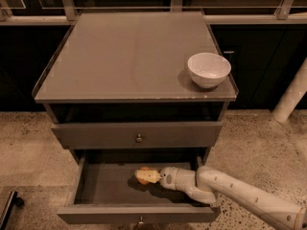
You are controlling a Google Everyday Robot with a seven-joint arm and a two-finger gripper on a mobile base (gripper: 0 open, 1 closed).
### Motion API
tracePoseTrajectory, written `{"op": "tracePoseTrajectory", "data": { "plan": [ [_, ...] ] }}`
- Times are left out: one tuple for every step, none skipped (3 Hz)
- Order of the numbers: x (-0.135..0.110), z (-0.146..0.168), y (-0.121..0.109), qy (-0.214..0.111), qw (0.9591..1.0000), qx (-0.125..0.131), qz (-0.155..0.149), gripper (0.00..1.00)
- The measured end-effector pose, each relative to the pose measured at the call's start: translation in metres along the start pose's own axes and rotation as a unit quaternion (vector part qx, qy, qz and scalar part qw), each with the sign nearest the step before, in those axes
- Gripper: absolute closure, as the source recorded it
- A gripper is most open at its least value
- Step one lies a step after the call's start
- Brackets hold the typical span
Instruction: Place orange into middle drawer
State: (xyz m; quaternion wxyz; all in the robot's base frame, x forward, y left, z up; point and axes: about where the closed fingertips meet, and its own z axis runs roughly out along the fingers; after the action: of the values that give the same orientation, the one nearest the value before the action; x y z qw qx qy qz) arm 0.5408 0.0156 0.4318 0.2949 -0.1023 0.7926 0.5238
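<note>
Well inside the open middle drawer (pixel 103 188), the gripper (pixel 147 177), reaching in from the right, lets go of the orange (pixel 141 170) just above the floor.

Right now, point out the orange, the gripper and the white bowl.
orange (pixel 140 179), camera view: its lower left edge, beside the gripper.
gripper (pixel 146 176), camera view: between its fingertips, opening around the orange inside the open middle drawer (pixel 105 213).
white bowl (pixel 209 70), camera view: its outer wall, on the cabinet top (pixel 124 56).
</note>
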Motion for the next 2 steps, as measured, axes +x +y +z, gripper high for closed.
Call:
{"op": "tracePoseTrajectory", "data": {
  "plan": [
    [0.0,0.0,0.0,0.0,1.0,0.0,0.0,0.13],
    [0.0,0.0001,0.0001,0.0,1.0,0.0,0.0,0.0]
  ]
}}
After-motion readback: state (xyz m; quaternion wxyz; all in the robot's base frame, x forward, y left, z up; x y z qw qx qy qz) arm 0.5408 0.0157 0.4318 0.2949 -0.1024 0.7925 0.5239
